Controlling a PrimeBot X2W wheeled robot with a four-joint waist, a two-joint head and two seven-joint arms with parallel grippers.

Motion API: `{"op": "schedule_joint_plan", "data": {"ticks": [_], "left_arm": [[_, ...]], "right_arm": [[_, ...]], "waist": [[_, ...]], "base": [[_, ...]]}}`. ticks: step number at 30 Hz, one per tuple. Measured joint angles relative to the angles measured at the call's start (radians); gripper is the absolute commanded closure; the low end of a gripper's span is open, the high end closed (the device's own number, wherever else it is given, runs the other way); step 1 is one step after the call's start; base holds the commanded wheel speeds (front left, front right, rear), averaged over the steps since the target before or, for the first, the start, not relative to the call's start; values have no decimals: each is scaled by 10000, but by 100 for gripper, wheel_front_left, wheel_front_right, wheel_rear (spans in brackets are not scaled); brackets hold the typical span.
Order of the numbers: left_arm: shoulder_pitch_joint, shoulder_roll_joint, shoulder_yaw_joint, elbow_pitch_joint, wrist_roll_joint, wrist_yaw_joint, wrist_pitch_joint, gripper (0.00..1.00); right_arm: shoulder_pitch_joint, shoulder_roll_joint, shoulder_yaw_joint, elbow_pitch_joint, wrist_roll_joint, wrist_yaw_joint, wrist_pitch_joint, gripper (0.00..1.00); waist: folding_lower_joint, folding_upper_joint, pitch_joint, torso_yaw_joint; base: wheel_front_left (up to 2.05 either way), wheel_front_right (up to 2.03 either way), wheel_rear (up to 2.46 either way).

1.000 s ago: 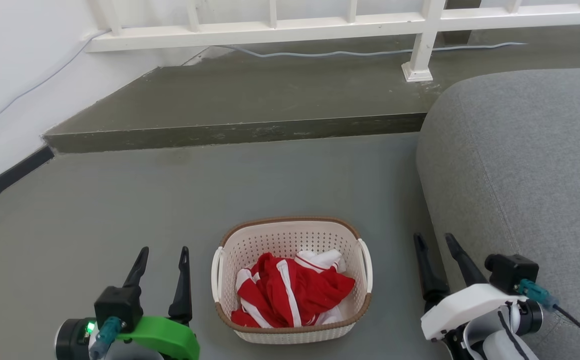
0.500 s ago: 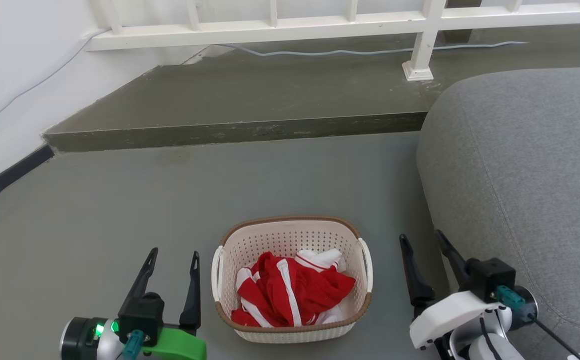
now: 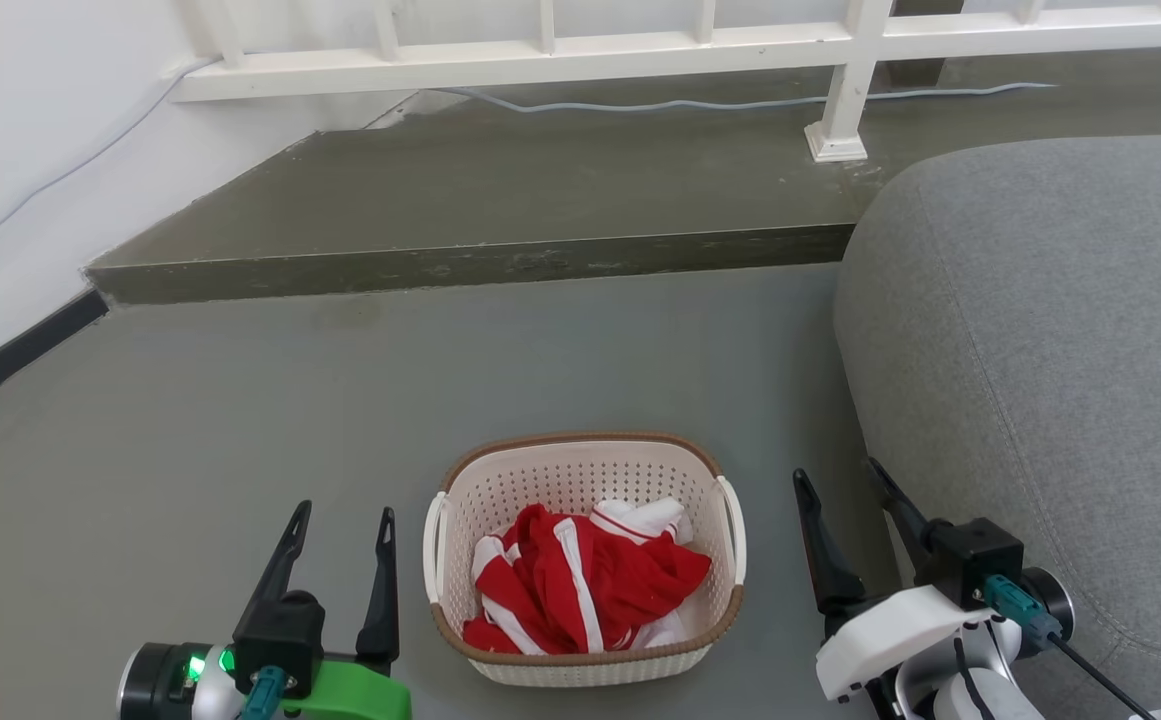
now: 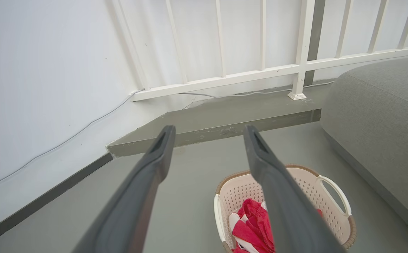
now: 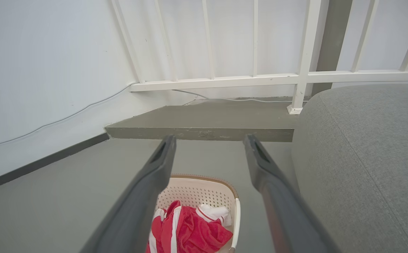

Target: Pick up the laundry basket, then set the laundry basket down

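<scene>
Head view: the laundry basket (image 3: pixel 580 472) stands upright on the grey floor (image 3: pixel 240 420), low in the middle of the frame. It is cream, perforated and rounded-rectangular, with a brown rim. A crumpled red and white garment (image 3: pixel 580 585) lies inside it, below the rim. White handles (image 3: pixel 431 545) curve along its left and right sides.

The left end effector (image 3: pixel 345 510) is released. Its two dark fingers are spread, point away from the robot and grasp nothing. It sits just beside the basket's left handle, with a strip of floor showing between them. The right end effector (image 3: pixel 835 468) is likewise released and empty-fingered, and lies between the basket's right handle and the grey sofa (image 3: pixel 1040 320), touching neither handle nor rim.

Left wrist view: the basket appears at the lower right, with one finger crossing in front of its near part.

Right wrist view: the basket lies at the bottom edge, partly behind the finger on that view's left.

Beyond the basket a darker raised step (image 3: pixel 500 190) spans the floor and meets the sofa's rounded end. A white railing (image 3: pixel 540 55) stands on the step, one post planted near the sofa. A pale cable (image 3: pixel 700 103) trails along the step under the railing. A white wall (image 3: pixel 30 120) with a dark skirting strip (image 3: pixel 20 350) closes the left side.
</scene>
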Motion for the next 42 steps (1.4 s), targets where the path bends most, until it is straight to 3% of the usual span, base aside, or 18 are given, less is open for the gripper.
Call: {"op": "schedule_joint_plan", "data": {"ticks": [29, 42], "left_arm": [[58, -79, 188, 15, -90, 0, 0, 0], [-88, -128, 194, -270, -153, -2, 0, 0]], "right_arm": [[52, 4, -165, -44, 4, 0, 0, 0], [-207, 6, -499, -445, 2, 2, 0, 0]], "waist": [[0, 0, 37, -26], [0, 0, 1040, -5]], "base": [[0, 0, 0], [0, 0, 0]]}}
